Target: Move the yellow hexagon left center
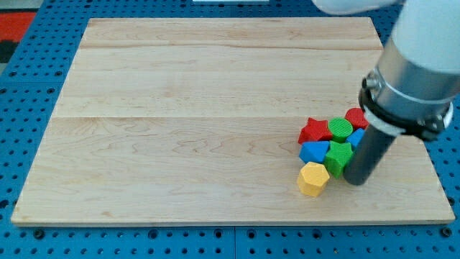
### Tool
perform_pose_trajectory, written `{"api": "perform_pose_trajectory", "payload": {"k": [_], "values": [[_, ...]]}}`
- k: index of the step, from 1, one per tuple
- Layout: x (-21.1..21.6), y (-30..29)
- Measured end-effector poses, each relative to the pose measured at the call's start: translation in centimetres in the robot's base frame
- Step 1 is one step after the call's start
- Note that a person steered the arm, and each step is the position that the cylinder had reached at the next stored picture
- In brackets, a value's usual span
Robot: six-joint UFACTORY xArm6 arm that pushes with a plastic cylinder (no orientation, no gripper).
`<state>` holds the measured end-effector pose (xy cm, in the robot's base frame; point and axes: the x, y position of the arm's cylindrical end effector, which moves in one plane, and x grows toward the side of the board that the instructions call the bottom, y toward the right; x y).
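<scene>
Yellow hexagon block (313,178) lies on the pale wooden table (180,108) toward the view's lower right, touching the green block (338,157) above it. A blue block (313,151), red star-shaped block (314,130), green round block (340,128), second red block (356,116) and a partly hidden blue block (356,137) cluster above. No claw is fitted; my tip (357,180) rests just right of the yellow hexagon, beside the green block.

Arm comes in from view's top-right corner, white/grey wrist w/ black collar. Dark rod hangs nearly vertical; my tip (357,180) is down on surface, near bottom-right corner.
</scene>
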<state>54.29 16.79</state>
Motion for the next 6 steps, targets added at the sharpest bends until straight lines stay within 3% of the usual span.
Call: {"api": "perform_pose_trajectory", "payload": {"k": [1,2,3,5,6], "values": [[-2.5,-0.3],[1.8,-0.2],[3.2,-3.8],[1.9,-8.2],[-1.8,-8.8]]}}
